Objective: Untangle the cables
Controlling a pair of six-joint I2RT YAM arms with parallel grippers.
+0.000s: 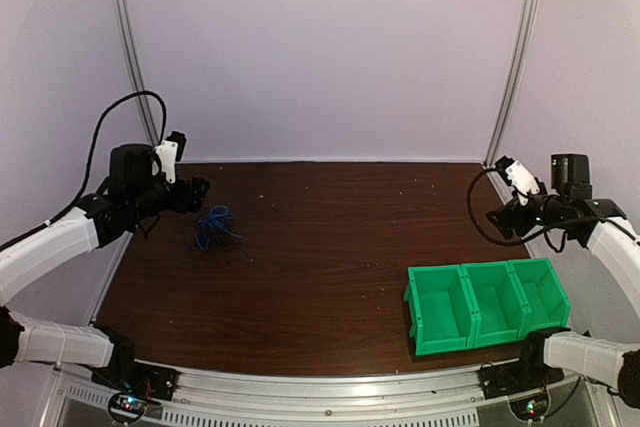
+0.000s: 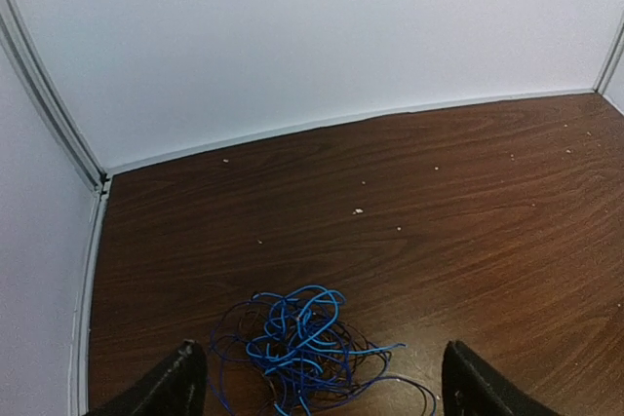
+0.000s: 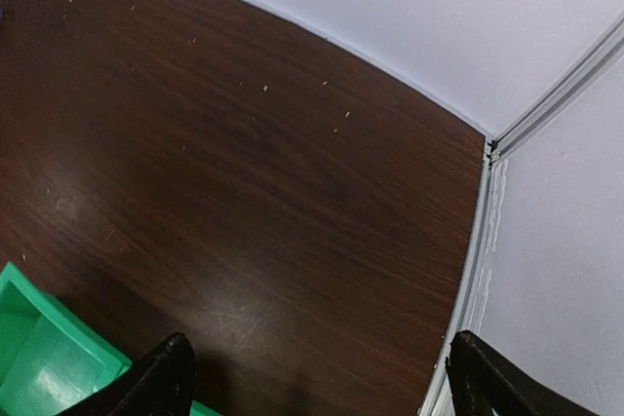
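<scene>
Right now our left claw [image 2: 322,382] hovers wide and empty well above the cables [image 2: 292,343], which we judge is a line-up for a first pick. Our right claw [image 3: 317,377], equally wide and empty, hangs well apart at the right, beyond the green bins [image 1: 487,302]. The cables lie on the counter [image 1: 330,247] toward its far left: a loose knot of blue loops laced with thin dark strands.

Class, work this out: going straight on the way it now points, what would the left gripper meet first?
Probably the cables, lying on the table ahead of the left gripper's open fingers; depth is uncertain.
</scene>
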